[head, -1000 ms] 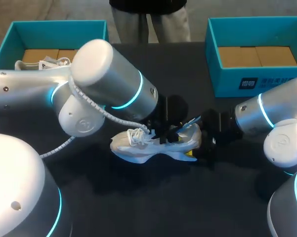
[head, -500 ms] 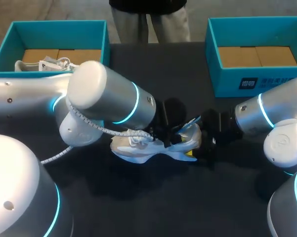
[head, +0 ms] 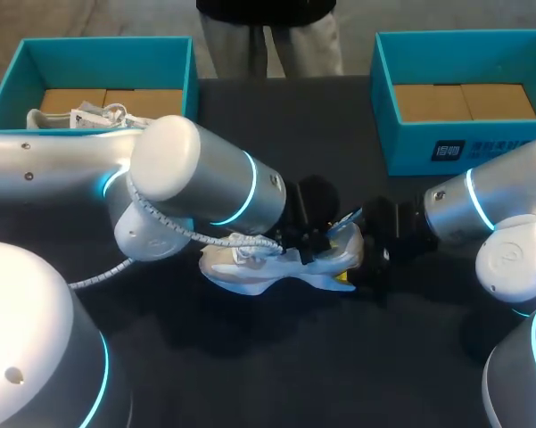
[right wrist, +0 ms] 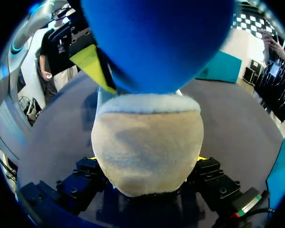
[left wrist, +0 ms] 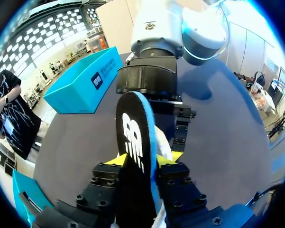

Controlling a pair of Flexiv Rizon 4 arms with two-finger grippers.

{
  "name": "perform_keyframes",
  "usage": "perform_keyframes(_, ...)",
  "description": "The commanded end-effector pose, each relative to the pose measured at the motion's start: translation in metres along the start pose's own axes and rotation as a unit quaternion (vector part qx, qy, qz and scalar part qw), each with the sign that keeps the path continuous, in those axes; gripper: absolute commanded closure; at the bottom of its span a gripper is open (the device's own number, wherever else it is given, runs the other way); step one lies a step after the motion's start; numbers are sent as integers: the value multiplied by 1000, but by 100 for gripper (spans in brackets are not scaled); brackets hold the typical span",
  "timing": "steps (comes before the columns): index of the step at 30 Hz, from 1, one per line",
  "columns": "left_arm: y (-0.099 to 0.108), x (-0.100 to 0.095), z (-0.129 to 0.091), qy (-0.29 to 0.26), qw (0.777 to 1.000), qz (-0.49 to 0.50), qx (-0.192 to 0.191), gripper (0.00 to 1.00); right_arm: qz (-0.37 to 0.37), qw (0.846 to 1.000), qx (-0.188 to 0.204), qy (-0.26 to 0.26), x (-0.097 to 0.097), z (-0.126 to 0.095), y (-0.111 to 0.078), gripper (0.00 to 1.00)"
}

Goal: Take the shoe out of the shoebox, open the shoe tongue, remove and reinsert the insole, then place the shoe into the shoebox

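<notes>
Shoe (head: 268,266) lying on table (head: 276,366) mid, toe toward left arm, heel (right wrist: 147,156) toward right arm. Left hand (left wrist: 142,160) clamped on insole (left wrist: 135,137), yellow tips on both faces, insole standing on edge. Right hand (right wrist: 147,159) clamped on heel from two sides. Blue insole end showing above collar (right wrist: 147,103) in right wrist view, so judged partway in the opening, not seated. Cannot tell if coming out or going in; insole step either way. Left box (head: 107,58) with second shoe (head: 80,116) inside, right box (head: 410,147) with only cardboard, both well apart from shoe.

To do it well:
- hold heel firm and low on table, to stop shoe dragging along with insole
- move insole along shoe length, not sideways, to avoid catching collar
- grip firm but without folding insole
- if reinserting, toe end in first under laces (head: 248,242), then heel end pressed flat

Risks, as a guess: insole buckling mid-way, laces snagging left hand, heel slipping from right hand
</notes>
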State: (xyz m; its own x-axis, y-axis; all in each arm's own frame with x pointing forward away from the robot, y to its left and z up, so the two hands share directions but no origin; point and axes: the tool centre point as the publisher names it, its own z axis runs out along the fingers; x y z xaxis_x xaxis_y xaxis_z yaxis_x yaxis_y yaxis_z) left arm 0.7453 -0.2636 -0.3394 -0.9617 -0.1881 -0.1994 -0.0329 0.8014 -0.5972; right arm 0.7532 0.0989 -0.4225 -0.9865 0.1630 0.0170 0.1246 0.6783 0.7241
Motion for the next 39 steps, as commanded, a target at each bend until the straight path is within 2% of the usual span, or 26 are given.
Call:
perform_keyframes(1,1,-1,5,1,1000,-1,-1,87,1,1000,4,-1,-1,4,0,100)
perform_keyframes(2,2,-1,6,2,1000,-1,-2,99,1,1000,4,-1,-1,4,0,100)
perform_keyframes(3,2,-1,6,3,1000,-1,-3,100,1,1000,4,-1,-1,4,0,100)
perform_keyframes(19,-17,0,-34,52,997,4,62,100,1,1000,4,-1,-1,4,0,100)
perform_keyframes(32,-67,-9,-63,107,987,20,122,100,1,1000,4,-1,-1,4,0,100)
perform_keyframes(39,-101,-11,-84,115,983,37,134,100,1,1000,4,-1,-1,4,0,100)
